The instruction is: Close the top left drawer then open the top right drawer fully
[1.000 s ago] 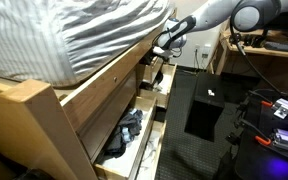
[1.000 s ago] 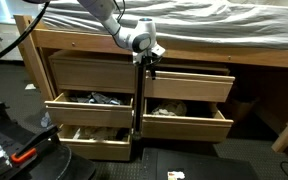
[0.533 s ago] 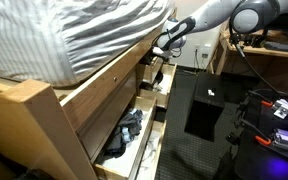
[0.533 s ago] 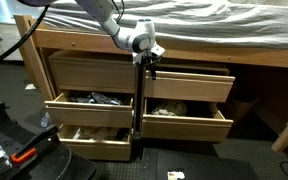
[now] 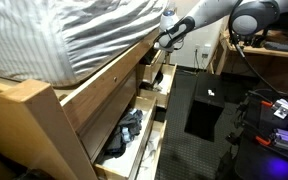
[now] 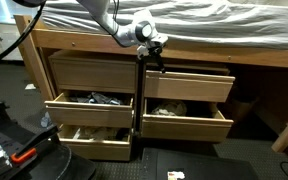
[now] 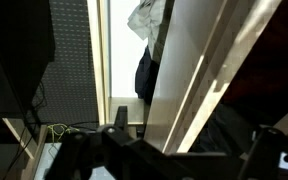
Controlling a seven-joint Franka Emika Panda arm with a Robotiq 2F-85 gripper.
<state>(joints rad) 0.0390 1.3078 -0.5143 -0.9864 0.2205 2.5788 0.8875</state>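
Bedroom, wooden bed base under striped bedding (image 6: 214, 25). Claw (image 6: 154, 55) sits at the top of the centre post (image 6: 137, 100). It is fully open, and nothing is visibly held. Top right drawer (image 6: 189, 85) lies just below and beside the claw. Top left drawer (image 6: 89, 72) lies on the claw's other side and looks flush.

Judgement: rigid, weighty, slides straight. No handle seen, so hook the front's top edge.

Count: five drawer fronts, one claw.

Showed the top left drawer (image 6: 89, 72) as a plain light-wood front, pushed in flush with the bed frame (image 6: 84, 43). Found the top right drawer (image 6: 189, 86), of the same wood, pulled partway out, front standing proud of that frame, level, not fully extended.
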